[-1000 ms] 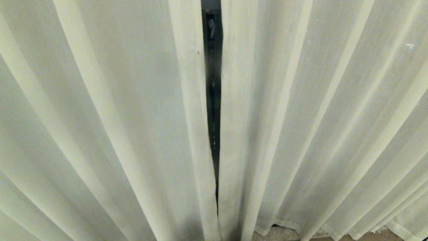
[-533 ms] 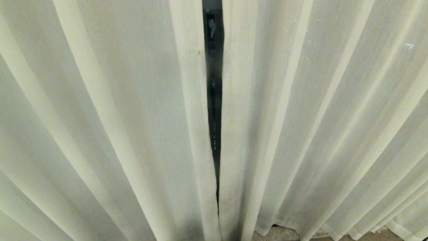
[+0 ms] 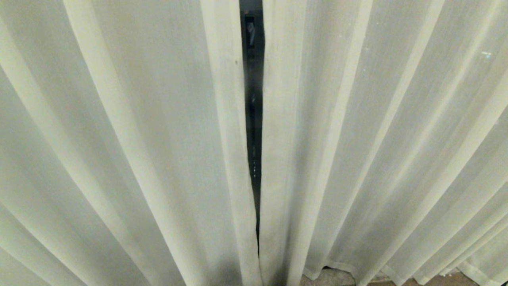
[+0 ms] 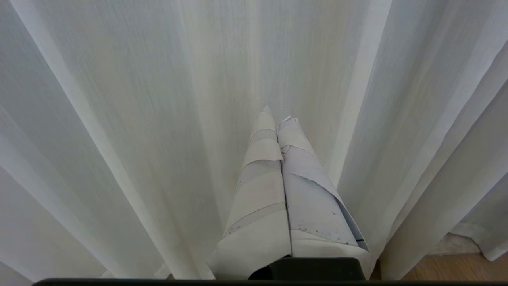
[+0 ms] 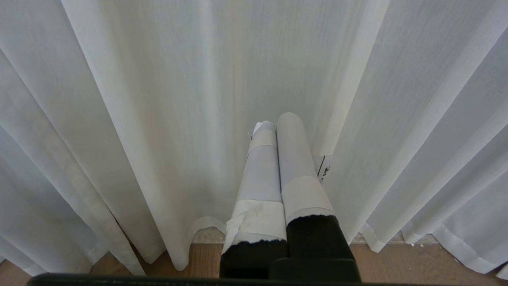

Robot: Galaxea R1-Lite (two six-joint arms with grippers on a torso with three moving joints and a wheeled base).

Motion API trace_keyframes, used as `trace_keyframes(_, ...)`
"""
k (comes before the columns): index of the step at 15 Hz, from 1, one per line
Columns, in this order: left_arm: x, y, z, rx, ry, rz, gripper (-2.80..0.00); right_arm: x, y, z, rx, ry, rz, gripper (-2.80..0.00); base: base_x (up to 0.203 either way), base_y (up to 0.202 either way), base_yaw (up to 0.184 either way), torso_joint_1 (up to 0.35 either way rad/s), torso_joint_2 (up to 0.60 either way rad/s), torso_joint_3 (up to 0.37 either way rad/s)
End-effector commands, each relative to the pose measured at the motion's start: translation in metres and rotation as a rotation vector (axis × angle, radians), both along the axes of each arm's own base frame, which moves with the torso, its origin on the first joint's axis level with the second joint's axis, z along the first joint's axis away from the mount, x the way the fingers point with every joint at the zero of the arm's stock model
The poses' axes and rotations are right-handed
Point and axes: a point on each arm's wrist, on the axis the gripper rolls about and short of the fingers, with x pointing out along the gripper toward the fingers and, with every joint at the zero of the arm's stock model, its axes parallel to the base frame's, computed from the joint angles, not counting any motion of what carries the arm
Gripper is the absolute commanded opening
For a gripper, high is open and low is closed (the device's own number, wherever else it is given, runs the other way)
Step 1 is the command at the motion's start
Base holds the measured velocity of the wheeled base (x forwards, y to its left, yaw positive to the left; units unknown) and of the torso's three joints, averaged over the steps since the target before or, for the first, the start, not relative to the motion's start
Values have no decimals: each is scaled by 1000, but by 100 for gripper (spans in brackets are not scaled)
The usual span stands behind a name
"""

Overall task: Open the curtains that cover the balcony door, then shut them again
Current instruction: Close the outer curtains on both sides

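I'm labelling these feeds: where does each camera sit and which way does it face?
Head: high up, angled down at the curtains and the dark balcony door slit; no arm shows.
Left wrist: behind the shut left claw, facing pleats.
Right wrist: behind the shut right claw, facing pleats and floor.
All share the curtains.

Wooden floor [image 5: 198,258] at 6 o'clock in right wrist view, brown planks; pale sill strip [image 5: 206,236] just behind. Curtain hems [image 5: 180,262] hanging down to floor level, contact unclear. In head view, small floor patch [image 3: 329,278] at 5 o'clock below hems.
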Motion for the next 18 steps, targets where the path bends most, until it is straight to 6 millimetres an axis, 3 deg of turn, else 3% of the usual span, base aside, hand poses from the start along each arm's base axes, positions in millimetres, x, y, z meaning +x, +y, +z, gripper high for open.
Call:
trace_keyframes(1,0,0,0,0,-1,1,-280,0,0,0,1,2,0,-280,0,0,0,0,0,0)
trace_keyframes(18,0,0,0,0,0,-1,-280,0,-1,1,57,-1,-27,-280,0,0,0,0,0,0)
